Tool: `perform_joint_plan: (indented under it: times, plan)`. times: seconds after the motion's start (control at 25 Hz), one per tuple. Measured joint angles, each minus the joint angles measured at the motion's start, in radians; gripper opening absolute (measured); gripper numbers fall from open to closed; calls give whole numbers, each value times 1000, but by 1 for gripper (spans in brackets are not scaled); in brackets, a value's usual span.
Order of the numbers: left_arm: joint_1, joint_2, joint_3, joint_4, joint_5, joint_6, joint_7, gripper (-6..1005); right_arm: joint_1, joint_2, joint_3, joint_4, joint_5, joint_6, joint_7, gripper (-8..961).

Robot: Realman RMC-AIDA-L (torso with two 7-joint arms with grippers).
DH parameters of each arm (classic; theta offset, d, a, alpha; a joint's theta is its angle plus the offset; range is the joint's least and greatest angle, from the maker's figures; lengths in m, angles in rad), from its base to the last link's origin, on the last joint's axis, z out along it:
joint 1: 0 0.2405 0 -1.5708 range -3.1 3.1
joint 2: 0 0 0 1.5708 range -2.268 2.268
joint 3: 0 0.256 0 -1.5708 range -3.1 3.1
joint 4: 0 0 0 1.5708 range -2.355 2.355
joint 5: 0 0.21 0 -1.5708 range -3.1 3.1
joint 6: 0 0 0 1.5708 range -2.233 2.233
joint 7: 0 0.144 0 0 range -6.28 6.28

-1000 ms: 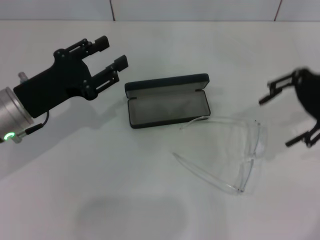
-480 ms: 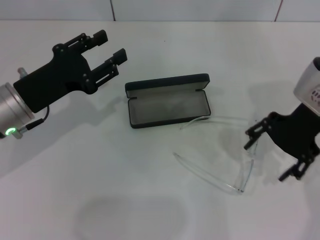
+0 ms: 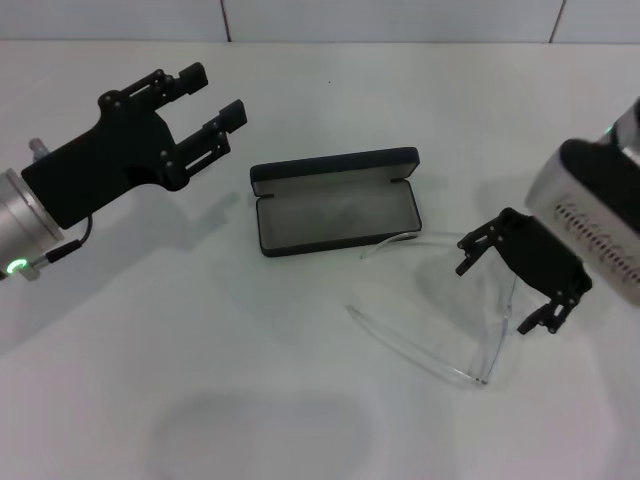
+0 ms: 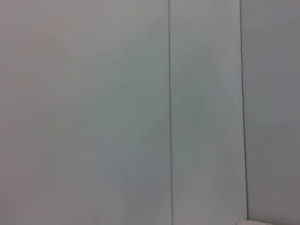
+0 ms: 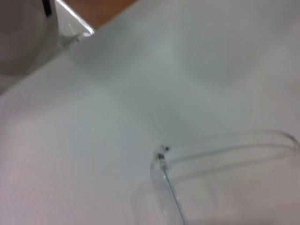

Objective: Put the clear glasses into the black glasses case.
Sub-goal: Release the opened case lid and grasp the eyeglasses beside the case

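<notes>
The black glasses case [image 3: 335, 201] lies open at the table's middle, grey lining up, lid hinged back on its far side. The clear glasses [image 3: 470, 300] lie unfolded just right of and nearer than the case, one arm tip touching the case's near right corner. My right gripper [image 3: 505, 284] hovers open over the lens at the right, one finger on each side of it, holding nothing. The right wrist view shows the glasses' hinge corner [image 5: 161, 154] and one arm up close. My left gripper [image 3: 210, 100] hangs open above the table left of the case.
A white table [image 3: 250, 400] carries everything. A tiled wall [image 3: 380, 18] rises behind it, and the left wrist view shows only that wall [image 4: 140, 112]. A brown floor strip and a white edge [image 5: 75, 26] show past the table in the right wrist view.
My right arm has swung in from the right edge toward the glasses and now stands over the lens. The left gripper drifted slightly left. Case and glasses have not moved.
</notes>
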Motion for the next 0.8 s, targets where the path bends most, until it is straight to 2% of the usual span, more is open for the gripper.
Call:
perform_joint_plan:
  times: [0.16, 0.56, 0.8]
  plan:
    - [0, 1, 0, -6, -1, -3, 7, 612, 0, 1, -69, 22, -3, 59, 15, 874]
    - [1, 2, -15, -16, 1, -11, 19, 611, 5, 4, -136, 63, 3, 97, 19, 868]
    - [1, 2, -25, -21, 5, -11, 20, 611, 12, 4, -166, 63, -7, 112, 47, 749]
